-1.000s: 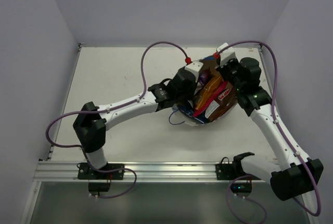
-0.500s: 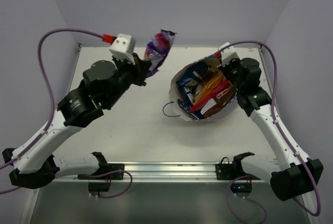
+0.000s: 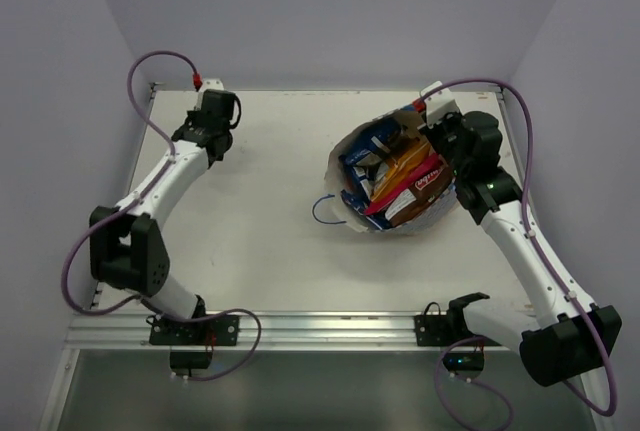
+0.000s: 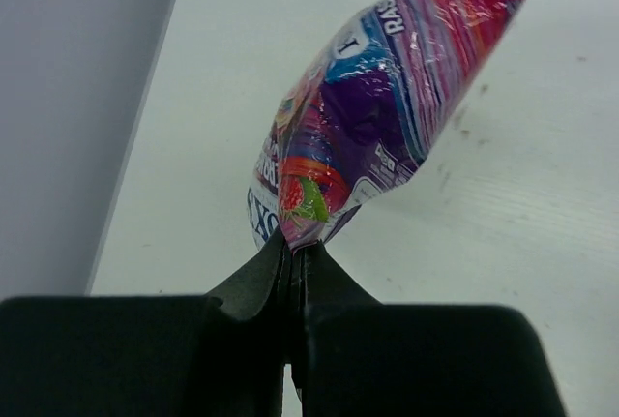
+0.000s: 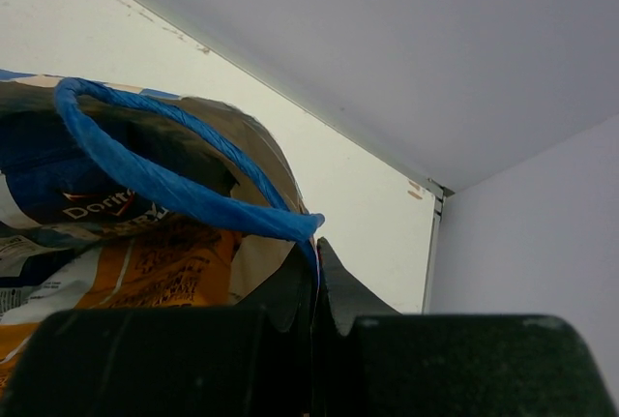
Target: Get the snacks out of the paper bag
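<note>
My left gripper (image 4: pixel 295 243) is shut on the bottom corner of a pink-purple snack packet (image 4: pixel 387 98), which hangs just above the white table near the left wall. In the top view that gripper (image 3: pixel 207 123) sits at the far left and covers the packet. The paper bag (image 3: pixel 337 166) lies open at the right. It holds a blue packet (image 3: pixel 362 154), an orange one (image 3: pixel 405 161), a pink-red one (image 3: pixel 422 181) and a brown one (image 3: pixel 415 209). My right gripper (image 5: pixel 317 243) is shut on the bag's rim (image 5: pixel 261 146), beside the blue cord handle (image 5: pixel 164 185).
A second blue cord handle (image 3: pixel 322 211) loops onto the table left of the bag. Grey walls close in the table on the left, back and right. An aluminium rail (image 3: pixel 300 329) with both arm bases runs along the near edge.
My left arm has pulled the pink-purple packet out of the bag, swung it high to the left, then lowered it at the far left. The right gripper has stayed on the rim.
</note>
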